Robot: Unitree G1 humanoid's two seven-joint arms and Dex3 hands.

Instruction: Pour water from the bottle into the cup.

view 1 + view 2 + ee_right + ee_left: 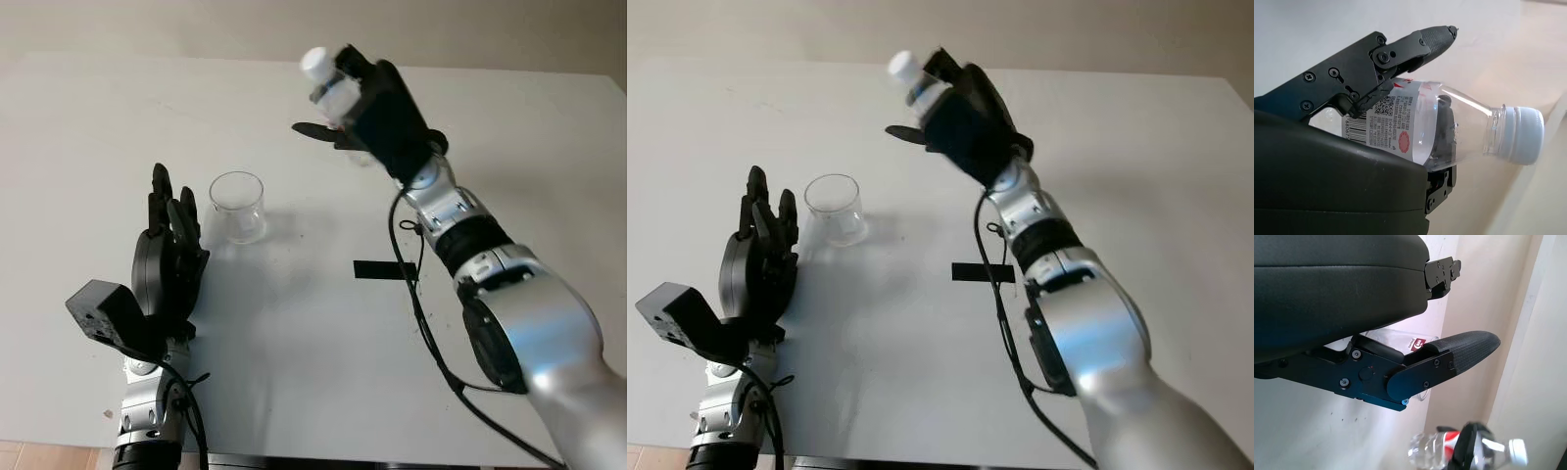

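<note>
Right hand (367, 103) raised at upper centre, fingers wrapped round a clear plastic water bottle (331, 88) with ribbed white cap, its body largely hidden, empty transparent round cup (237, 207) on the matte white tabletop (294, 333), open left hand (168, 245) lower left beside it, black tape strip (384, 270) at centre.

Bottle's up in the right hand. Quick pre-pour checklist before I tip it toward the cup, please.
1. Grasp: right hand is closed around the bottle, lifted off the table: ok.
2. Cap: on the neck, so nothing can pour: not ok.
3. Cup: upright, mouth open: ok.
4. Alignment: bottle is held to the cup's right, not above it: not ok.
5. Left hand: open, beside the cup, apart from it: ok.
6. Water level in bottle: cannot tell.
</note>
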